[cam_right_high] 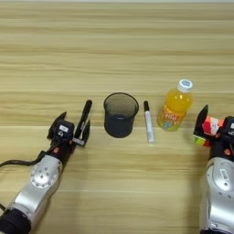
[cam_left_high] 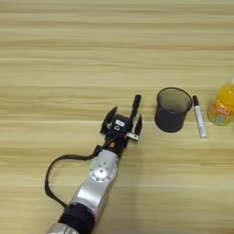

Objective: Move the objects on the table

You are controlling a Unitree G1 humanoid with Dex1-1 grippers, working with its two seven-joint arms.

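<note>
Black mesh pen cup [cam_right_high: 120, 114] upright mid-table, slim black marker [cam_right_high: 84, 117] left, multicoloured cube [cam_right_high: 210, 129] far right

Both forearms are silver metal with round, screw-ringed wrist discs and black jaws; a black cable loops beside the left arm [cam_left_high: 98, 176]
</note>
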